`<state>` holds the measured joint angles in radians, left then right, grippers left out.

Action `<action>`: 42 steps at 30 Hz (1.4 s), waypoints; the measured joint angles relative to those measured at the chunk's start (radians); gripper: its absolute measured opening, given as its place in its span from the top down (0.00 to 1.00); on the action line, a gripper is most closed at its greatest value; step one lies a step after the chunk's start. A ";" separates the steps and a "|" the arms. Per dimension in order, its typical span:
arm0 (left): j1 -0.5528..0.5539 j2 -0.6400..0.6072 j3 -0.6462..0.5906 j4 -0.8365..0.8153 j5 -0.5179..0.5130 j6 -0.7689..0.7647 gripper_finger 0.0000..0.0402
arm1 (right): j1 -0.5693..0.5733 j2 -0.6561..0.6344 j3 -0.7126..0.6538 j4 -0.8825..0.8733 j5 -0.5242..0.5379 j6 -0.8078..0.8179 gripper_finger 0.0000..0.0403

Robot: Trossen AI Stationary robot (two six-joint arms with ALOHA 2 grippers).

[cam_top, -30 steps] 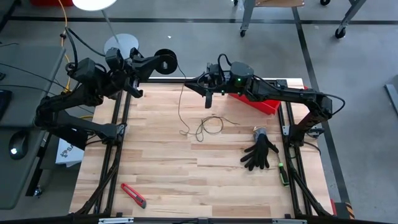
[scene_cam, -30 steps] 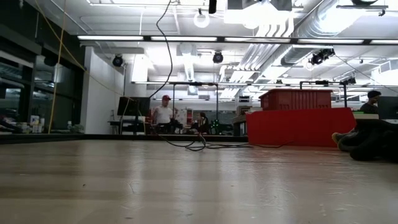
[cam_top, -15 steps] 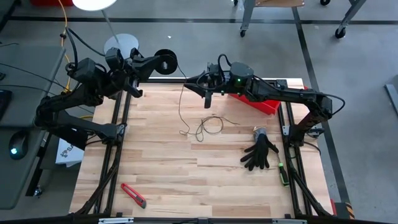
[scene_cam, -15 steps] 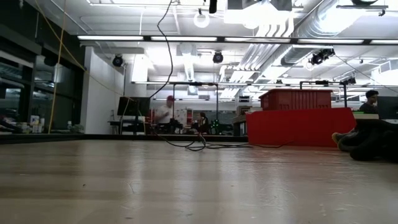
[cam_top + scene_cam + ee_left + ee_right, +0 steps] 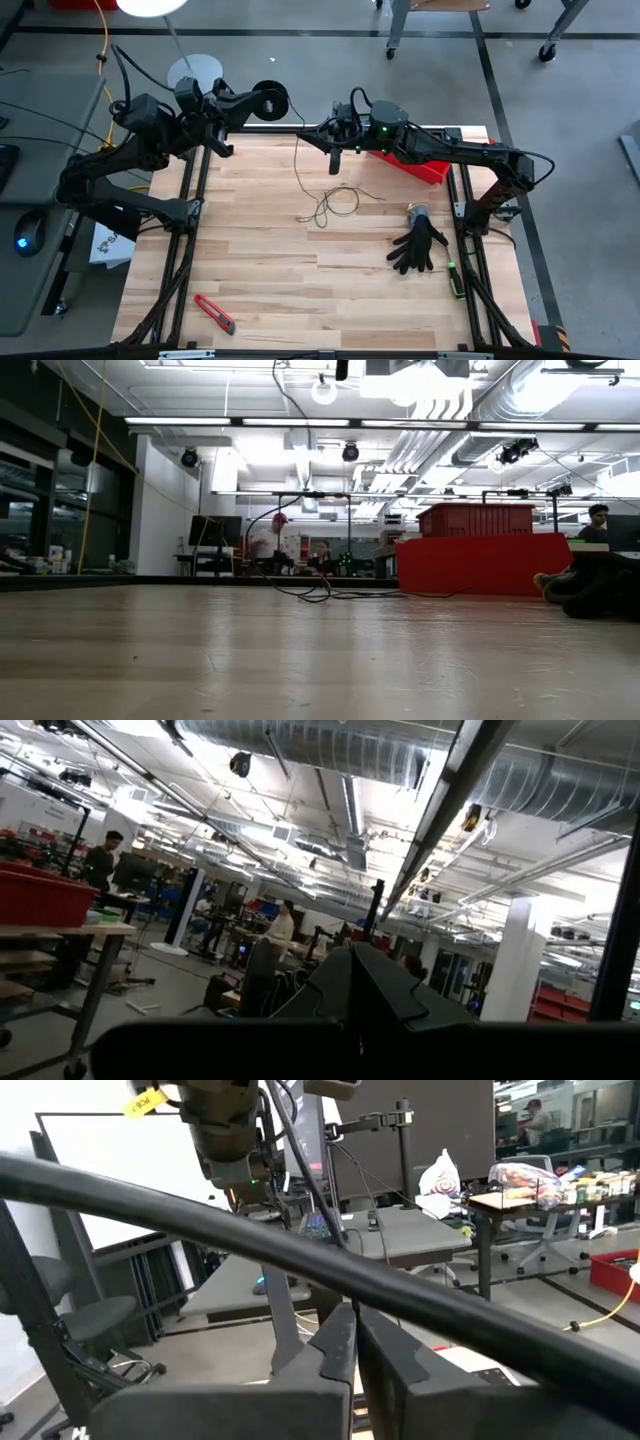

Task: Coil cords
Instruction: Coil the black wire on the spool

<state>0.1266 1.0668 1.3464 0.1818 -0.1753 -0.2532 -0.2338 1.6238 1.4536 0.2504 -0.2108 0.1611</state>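
High view: both pincers pressed together at table's far edge, L (image 5: 262, 101) holding spool (image 5: 272, 99), R (image 5: 335, 160) above cord (image 5: 322, 203).

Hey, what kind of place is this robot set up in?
Most likely a big open robotics lab or workshop. Exposed silver ducts and strip lights run across the ceiling, a red plastic bin sits at the far edge of the pale wooden table, and people work at desks behind it.
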 joint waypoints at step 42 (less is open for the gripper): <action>0.012 0.141 -0.001 0.191 -0.041 -1.123 1.00 | 0.147 0.241 0.300 0.227 0.066 -0.009 1.00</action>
<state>0.1385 1.2080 1.3456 0.3725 -0.2165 -1.3757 -0.0865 1.8652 1.7540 0.4771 -0.1450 0.1521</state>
